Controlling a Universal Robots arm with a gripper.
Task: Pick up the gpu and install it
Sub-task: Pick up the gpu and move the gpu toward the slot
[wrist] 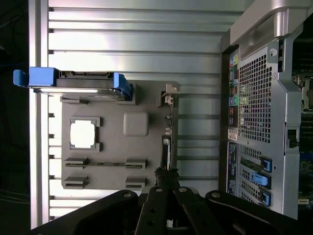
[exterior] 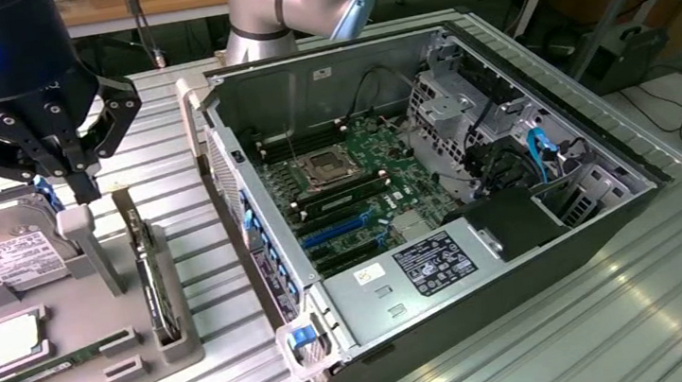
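The gpu (exterior: 145,269) is a thin dark card standing on edge in a slot along the grey holder tray (exterior: 78,342), on the side nearest the computer. In the wrist view the gpu (wrist: 167,142) appears edge-on, with its metal bracket end (wrist: 167,96) farthest from the fingers. My black gripper (exterior: 85,191) hangs above the tray, between the hard drive and the gpu, touching neither. In the wrist view my gripper (wrist: 167,180) has its fingers drawn together, shut, in line with the card's edge and with nothing between them.
The tray also holds a hard drive (exterior: 15,249) with blue rails, a square silver chip (exterior: 11,340) and a green memory stick (exterior: 55,365). The open computer case (exterior: 597,212) lies at the exterior view's right, motherboard (exterior: 354,190) exposed, blue slots (exterior: 335,233) near the power supply (exterior: 431,262).
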